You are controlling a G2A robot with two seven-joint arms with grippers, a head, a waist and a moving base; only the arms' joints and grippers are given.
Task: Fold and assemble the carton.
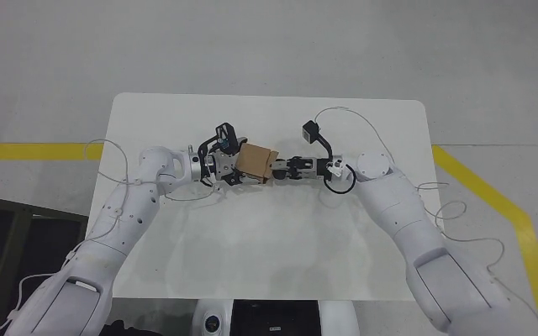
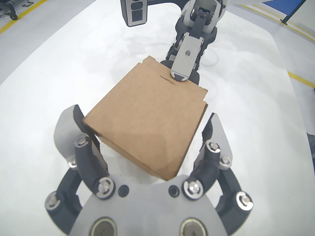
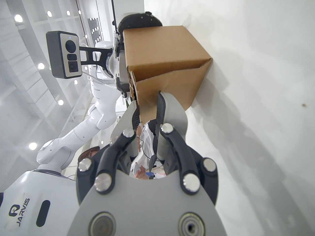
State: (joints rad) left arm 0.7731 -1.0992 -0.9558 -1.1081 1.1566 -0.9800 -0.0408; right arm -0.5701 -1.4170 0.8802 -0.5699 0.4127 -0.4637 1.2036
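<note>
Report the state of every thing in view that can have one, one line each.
carton, squared up into a box, resting on the table, with one flap not yet flush.
right pincer, shut on that flap's edge.
left pincer, at the carton's opposite end; whether it grips cannot be told.

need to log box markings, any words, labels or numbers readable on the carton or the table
None to read. The carton shows only plain brown faces in all three views: no print, label or number. The white table carries no lettering either.
</note>
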